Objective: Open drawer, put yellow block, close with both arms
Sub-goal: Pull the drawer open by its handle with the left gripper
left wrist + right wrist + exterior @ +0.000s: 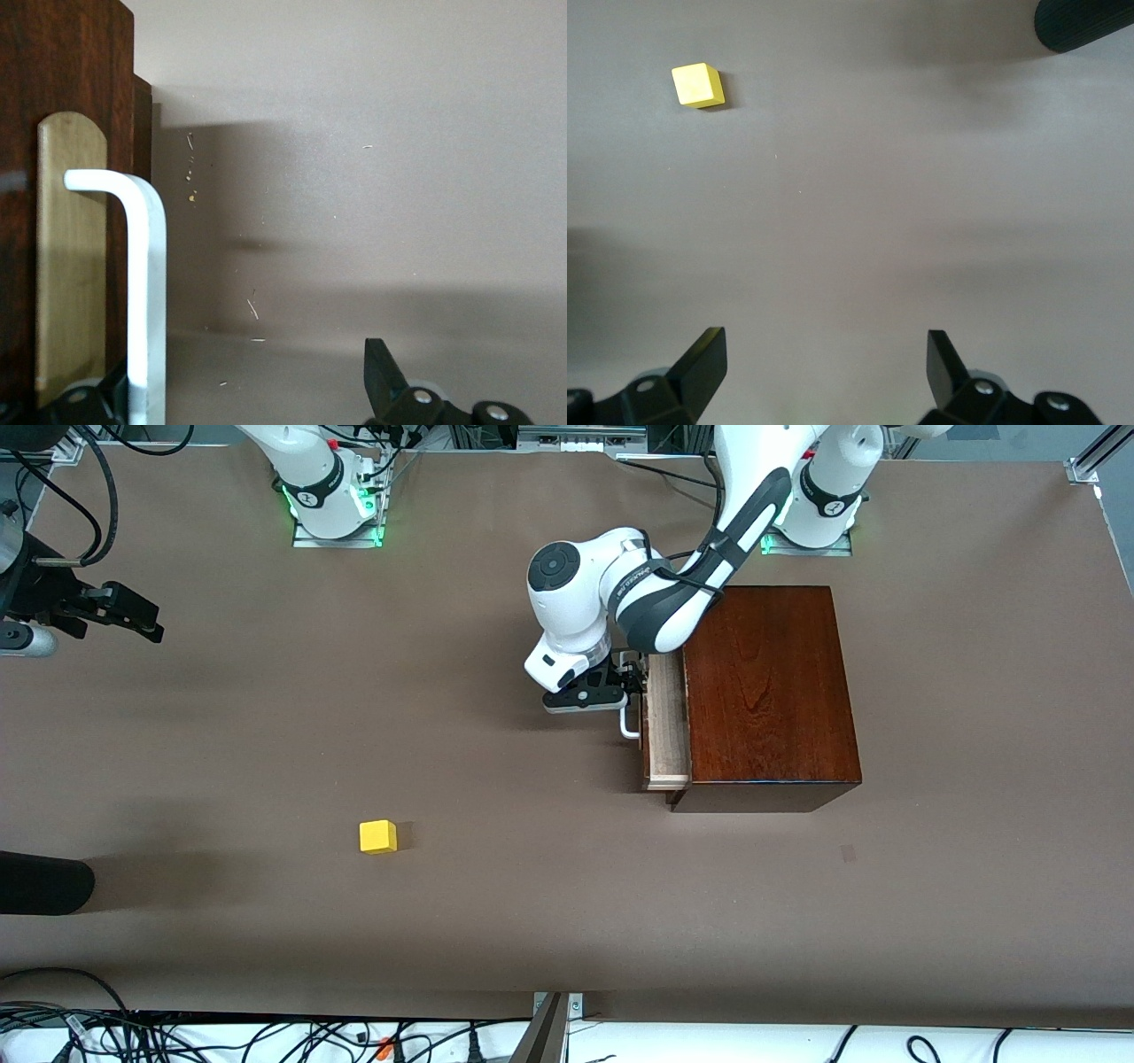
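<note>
The dark wooden box (766, 691) stands toward the left arm's end of the table. Its drawer (666, 726) is pulled out a little and shows a pale interior strip. My left gripper (631, 679) is at the white handle (627, 722). In the left wrist view my left gripper (244, 372) is open, and the handle (146, 292) passes between the fingers, close to one of them. The yellow block (378, 837) lies on the table nearer to the front camera, toward the right arm's end. My right gripper (146, 622) is open and empty above the table, and its wrist view (823, 341) shows the block (697, 85).
A black rounded object (44, 881) juts in at the table's edge toward the right arm's end, and it also shows in the right wrist view (1085, 22). Brown tabletop (532, 868) lies between the block and the box. Cables run along the front edge.
</note>
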Controlling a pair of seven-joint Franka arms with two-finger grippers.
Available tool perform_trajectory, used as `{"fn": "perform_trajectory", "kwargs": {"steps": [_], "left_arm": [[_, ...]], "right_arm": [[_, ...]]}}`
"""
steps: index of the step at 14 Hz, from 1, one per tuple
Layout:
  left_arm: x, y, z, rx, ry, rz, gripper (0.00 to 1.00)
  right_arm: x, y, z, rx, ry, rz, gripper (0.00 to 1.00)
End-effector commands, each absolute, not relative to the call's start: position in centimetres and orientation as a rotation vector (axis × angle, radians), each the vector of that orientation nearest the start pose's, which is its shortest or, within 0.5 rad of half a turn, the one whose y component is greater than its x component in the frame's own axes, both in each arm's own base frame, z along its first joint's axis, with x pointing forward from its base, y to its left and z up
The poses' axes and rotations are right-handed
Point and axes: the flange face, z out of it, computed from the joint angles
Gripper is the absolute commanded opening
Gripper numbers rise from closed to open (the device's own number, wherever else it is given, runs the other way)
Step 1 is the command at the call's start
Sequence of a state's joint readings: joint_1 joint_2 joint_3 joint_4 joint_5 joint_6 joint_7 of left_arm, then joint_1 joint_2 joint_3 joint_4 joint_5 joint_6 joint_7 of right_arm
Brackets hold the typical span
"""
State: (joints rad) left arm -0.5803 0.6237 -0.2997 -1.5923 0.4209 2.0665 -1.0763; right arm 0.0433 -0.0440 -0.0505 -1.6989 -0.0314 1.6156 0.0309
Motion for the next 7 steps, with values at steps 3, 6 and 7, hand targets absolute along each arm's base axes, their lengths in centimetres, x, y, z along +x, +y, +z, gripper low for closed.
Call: {"fn": "perform_trajectory", "kwargs": {"steps": [3, 6, 7], "left_arm": [[46.66, -52.87, 28.10, -3.037, -0.067, -0.134, 1.00], [46.72, -52.90, 28.73, -3.032, -0.053, -0.140, 1.00], [46.68, -52.68, 28.72, -3.012, -0.050, -0.131, 1.00]], "right_arm": [[54.32, -0.78, 59.75, -3.155, 0.045, 0.051, 1.00], [54.28, -0.78, 59.72, -3.155, 0.042, 0.056, 1.00], [54.28, -0.78, 59.72, -3.155, 0.042, 0.056, 1.00]]}}
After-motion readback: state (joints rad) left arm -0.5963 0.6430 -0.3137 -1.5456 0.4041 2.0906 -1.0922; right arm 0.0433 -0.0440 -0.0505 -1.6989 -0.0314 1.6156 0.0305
